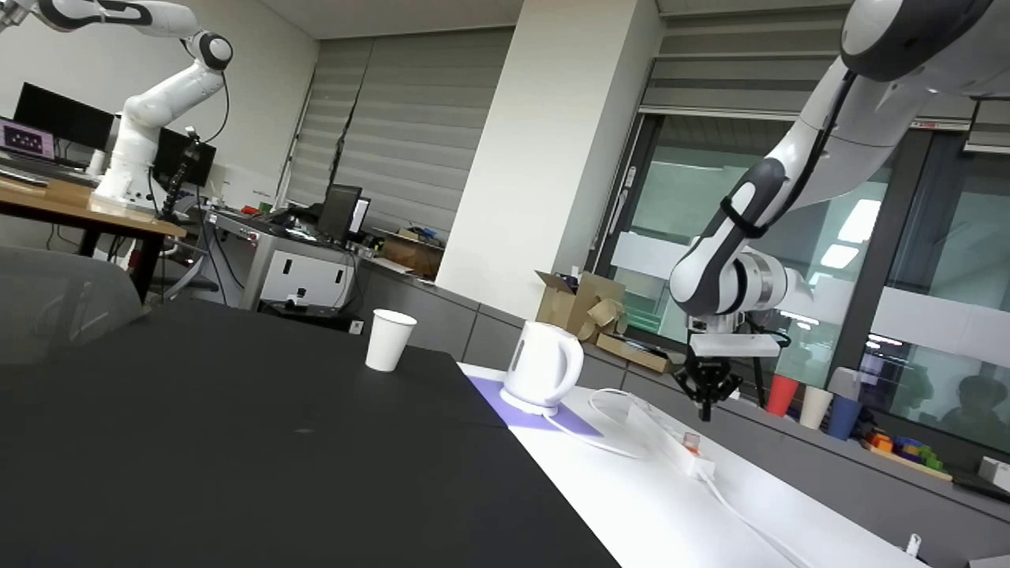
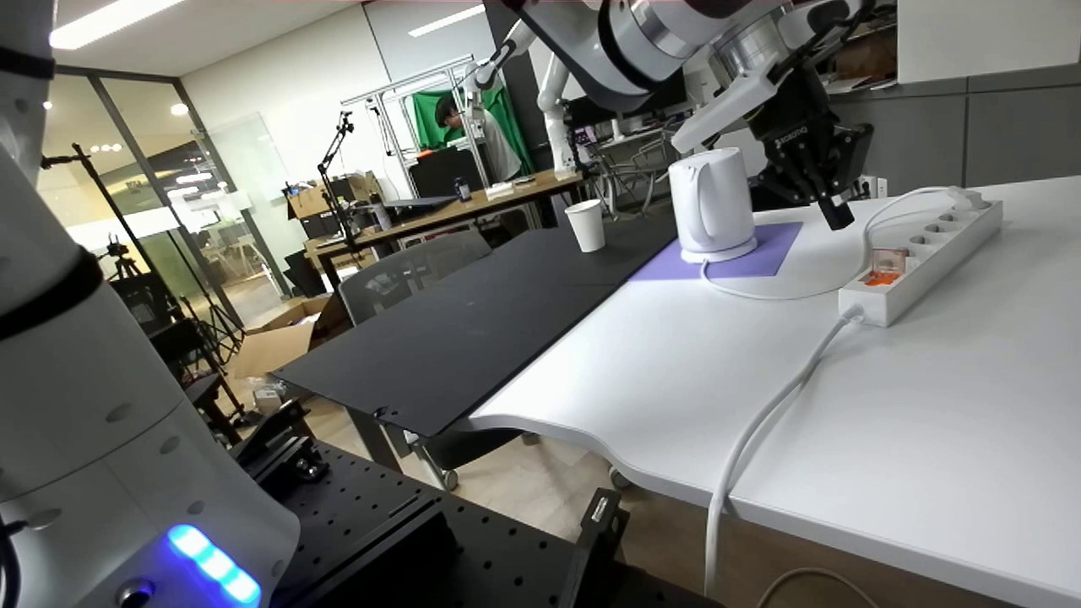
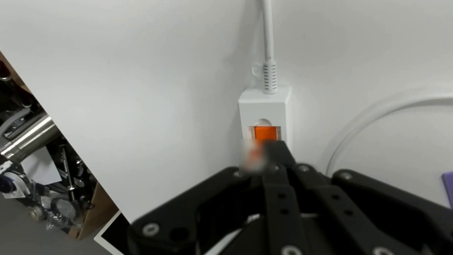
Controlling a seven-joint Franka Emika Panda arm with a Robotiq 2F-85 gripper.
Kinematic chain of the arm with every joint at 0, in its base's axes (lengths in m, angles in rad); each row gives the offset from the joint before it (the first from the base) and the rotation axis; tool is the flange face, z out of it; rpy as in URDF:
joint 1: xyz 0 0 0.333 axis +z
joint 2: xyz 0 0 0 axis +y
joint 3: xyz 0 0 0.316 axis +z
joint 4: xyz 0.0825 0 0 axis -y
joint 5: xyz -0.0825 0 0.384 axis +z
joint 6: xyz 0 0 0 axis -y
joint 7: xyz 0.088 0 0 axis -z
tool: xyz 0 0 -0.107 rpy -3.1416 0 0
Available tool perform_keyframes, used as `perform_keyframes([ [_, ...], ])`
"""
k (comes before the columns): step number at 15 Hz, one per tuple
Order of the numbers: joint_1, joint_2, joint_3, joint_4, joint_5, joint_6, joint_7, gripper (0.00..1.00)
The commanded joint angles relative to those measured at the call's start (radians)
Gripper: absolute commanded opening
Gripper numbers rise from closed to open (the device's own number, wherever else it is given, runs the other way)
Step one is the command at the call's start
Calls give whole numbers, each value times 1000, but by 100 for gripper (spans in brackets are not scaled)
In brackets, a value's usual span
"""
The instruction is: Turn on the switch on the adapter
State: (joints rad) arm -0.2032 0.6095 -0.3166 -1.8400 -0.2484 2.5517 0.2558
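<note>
The adapter (image 1: pixel 659 430) is a long white power strip on the white table, and it also shows in the other views (image 2: pixel 939 266) (image 3: pixel 262 108). Its orange switch (image 2: pixel 883 278) sits near the cord end, with a clear cover piece (image 2: pixel 890 258) beside it. In the wrist view the orange switch (image 3: pixel 265 132) is partly hidden by my fingertips and a blurred patch. My gripper (image 1: pixel 705 410) points down above the switch end, apart from it, with its fingers together and nothing between them. The gripper also shows in the other views (image 2: pixel 838 213) (image 3: pixel 277 152).
A white kettle (image 1: pixel 544 367) stands on a purple mat (image 2: pixel 764 253), its cord (image 2: pixel 768 296) running to a plug (image 2: pixel 968 199) at the adapter's far end. A white paper cup (image 1: pixel 390 339) stands on the black table (image 1: pixel 300 442). The adapter's cord (image 2: pixel 785 393) runs over the table edge.
</note>
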Motion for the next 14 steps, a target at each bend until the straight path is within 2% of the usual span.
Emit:
perform_keyframes([
  [1,10,6,-12,6,13,-1,-9,1],
  [9,9,6,-11,12,15,-10,-9,0],
  [14,21,81,-37,42,22,50,38,0],
])
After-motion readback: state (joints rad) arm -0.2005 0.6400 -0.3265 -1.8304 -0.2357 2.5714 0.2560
